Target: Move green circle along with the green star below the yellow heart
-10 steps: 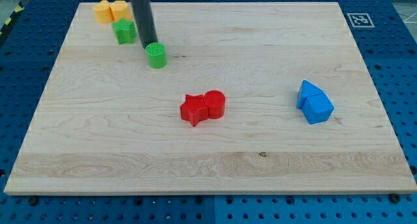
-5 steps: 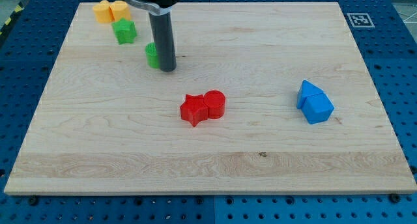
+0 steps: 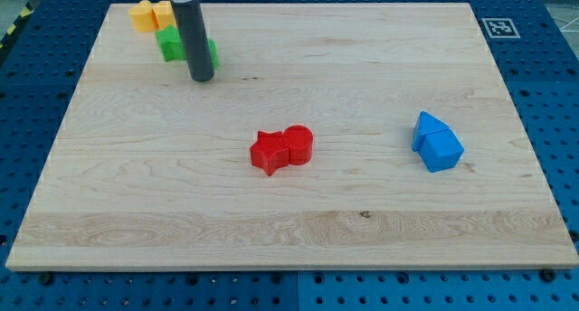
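The green star (image 3: 168, 43) lies near the board's top left, just below two yellow blocks (image 3: 149, 15); which is the yellow heart I cannot make out. The green circle (image 3: 213, 53) is right of the star, mostly hidden behind my rod. My tip (image 3: 201, 78) rests on the board just below the green circle, touching or almost touching it, and to the lower right of the star.
A red star (image 3: 267, 152) and a red cylinder (image 3: 298, 144) touch each other at the board's middle. Two blue blocks (image 3: 436, 141) sit together at the right. A fiducial marker (image 3: 496, 27) is at the board's top right corner.
My tip went from the circle's upper left around to its right, then swept left and up. The green circle slid up-left, close to the green star.
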### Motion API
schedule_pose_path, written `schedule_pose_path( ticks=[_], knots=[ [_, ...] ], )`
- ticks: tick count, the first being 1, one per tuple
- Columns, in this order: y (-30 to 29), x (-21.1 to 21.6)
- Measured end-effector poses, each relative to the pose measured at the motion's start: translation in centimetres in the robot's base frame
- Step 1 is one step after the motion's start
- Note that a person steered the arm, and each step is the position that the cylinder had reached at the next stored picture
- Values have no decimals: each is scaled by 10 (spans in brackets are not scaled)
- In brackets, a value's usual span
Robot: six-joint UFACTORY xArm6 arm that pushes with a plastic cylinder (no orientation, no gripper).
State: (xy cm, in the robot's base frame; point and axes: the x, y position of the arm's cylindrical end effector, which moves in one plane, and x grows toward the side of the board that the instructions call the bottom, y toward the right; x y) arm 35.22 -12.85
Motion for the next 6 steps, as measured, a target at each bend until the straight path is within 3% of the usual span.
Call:
schedule_pose_path(
  ticks=[3,6],
  knots=[
    [29,-2],
    [20,-37]
  ],
)
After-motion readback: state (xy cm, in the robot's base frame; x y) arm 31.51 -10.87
